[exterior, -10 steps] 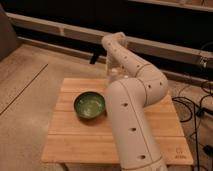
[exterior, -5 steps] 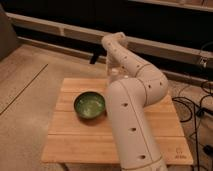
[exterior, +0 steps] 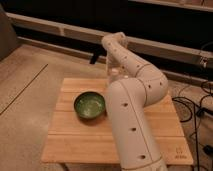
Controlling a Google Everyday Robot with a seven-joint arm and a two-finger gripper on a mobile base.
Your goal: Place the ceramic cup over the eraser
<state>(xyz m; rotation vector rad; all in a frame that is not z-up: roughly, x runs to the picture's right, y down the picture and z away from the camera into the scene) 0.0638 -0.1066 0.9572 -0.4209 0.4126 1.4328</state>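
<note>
Nearest to the camera, the robot's white arm (exterior: 131,127) rises from the bottom edge and covers the right-centre of the wooden tabletop (exterior: 67,140). Left of the arm, about mid-depth on the tabletop, a green bowl (exterior: 90,105) stands upright, close beside the arm but apart from it.

Past the bowl, the arm bends at a rounded joint, climbs, and folds back down toward the far edge of the tabletop. The gripper (exterior: 115,74) is there, low over that far edge and largely hidden by the arm's own links. We cannot tell whether the jaws are released or clenched.

We cannot make out the ceramic cup as a separate item; a small pale patch shows at the gripper, but we cannot identify it.

Dark cables (exterior: 192,107) lie on the floor to the right. A pale ledge (exterior: 60,30) runs along the dark wall behind.
</note>
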